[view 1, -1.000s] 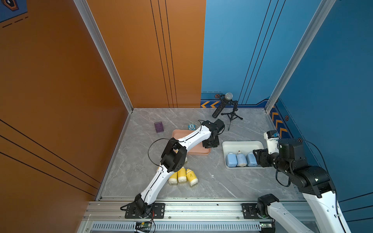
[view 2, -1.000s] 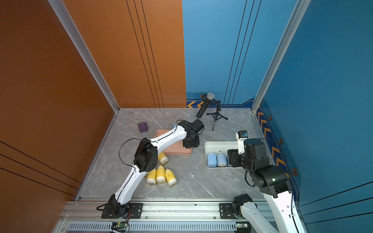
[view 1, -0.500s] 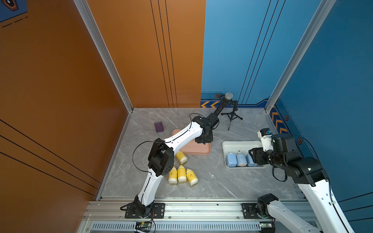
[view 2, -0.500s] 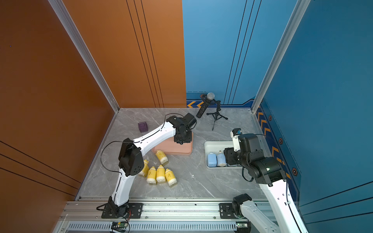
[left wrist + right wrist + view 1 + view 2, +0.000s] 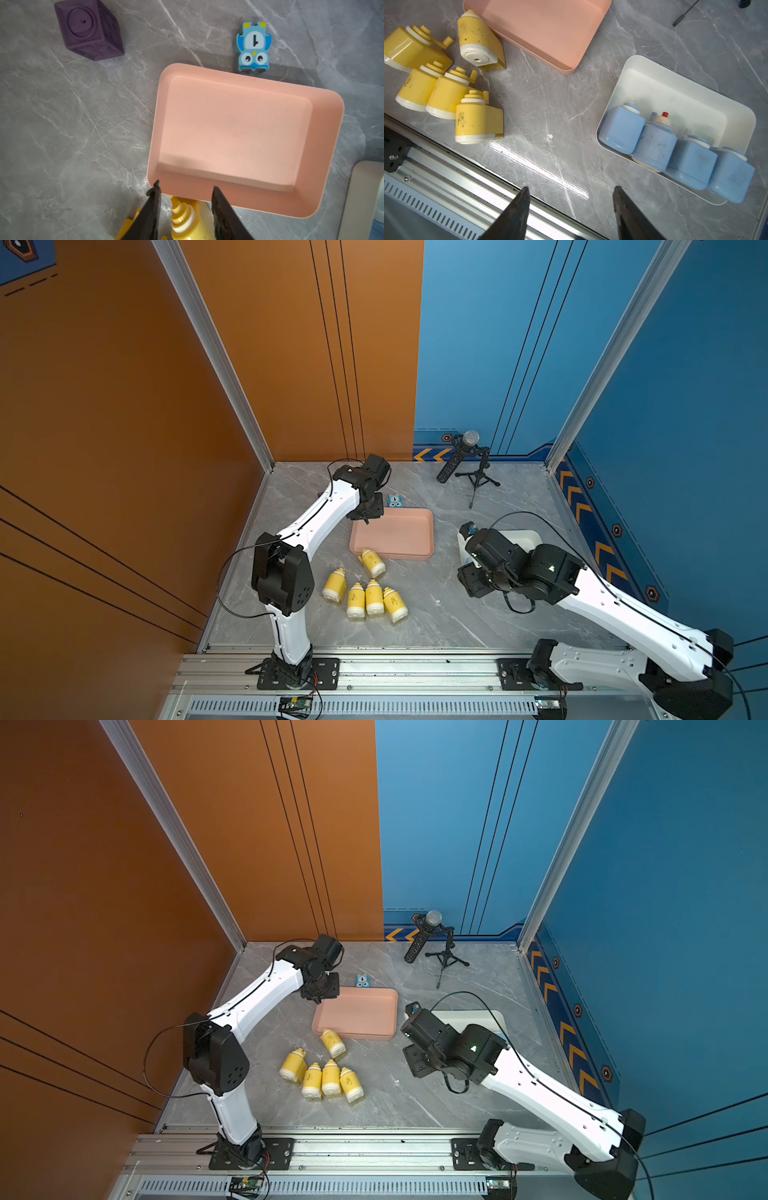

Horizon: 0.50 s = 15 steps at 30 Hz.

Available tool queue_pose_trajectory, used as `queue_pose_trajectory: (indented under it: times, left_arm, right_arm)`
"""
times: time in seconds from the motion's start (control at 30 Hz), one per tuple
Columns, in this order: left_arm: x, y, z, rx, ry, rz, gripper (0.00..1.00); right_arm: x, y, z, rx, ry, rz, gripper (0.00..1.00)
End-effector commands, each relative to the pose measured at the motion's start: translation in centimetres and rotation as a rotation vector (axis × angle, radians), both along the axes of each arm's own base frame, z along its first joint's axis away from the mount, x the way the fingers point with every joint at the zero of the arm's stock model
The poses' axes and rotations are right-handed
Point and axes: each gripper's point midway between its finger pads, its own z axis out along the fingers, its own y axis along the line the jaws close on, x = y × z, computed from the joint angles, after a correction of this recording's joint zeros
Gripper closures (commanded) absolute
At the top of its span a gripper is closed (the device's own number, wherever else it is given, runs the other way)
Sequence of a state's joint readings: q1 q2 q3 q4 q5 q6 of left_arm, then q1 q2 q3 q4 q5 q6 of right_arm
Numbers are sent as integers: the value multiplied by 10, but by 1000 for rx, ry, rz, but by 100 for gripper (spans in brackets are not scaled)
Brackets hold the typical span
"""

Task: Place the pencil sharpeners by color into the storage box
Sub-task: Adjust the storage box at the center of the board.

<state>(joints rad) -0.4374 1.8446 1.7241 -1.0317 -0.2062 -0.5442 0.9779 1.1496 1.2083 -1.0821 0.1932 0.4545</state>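
In both top views we see five yellow pencil sharpeners (image 5: 374, 597) on the table (image 5: 436, 614), beside the pink tray (image 5: 395, 531).

In the left wrist view, the left gripper (image 5: 185, 186) has its jaws apart and empty, and an owl toy (image 5: 254, 46) reads "1".

In the right wrist view, the right gripper (image 5: 571, 188) has its jaws apart and empty, and four blue pencil sharpeners (image 5: 654, 143) fill the white tray (image 5: 675, 87).

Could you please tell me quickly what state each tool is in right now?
Left tool: open, holding nothing.
Right tool: open, holding nothing.
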Motion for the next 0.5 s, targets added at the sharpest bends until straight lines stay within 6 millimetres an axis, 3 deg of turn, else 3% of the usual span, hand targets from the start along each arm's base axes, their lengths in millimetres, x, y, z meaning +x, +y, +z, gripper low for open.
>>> queue_pose_trajectory:
  times: [0.0,0.2,0.47]
  left_arm:
    - [-1,25,8,-23,-33,-5,59]
    - [-4,65,9,-90,-79,67,59]
    - [-3,76,42,-68,-164,34,58]
  right_arm:
    - [5,29,2,13,-27,-49,34]
    - [-4,81,-18,41,40,7,29]
    - [-9,125,-43,14,146,54,25]
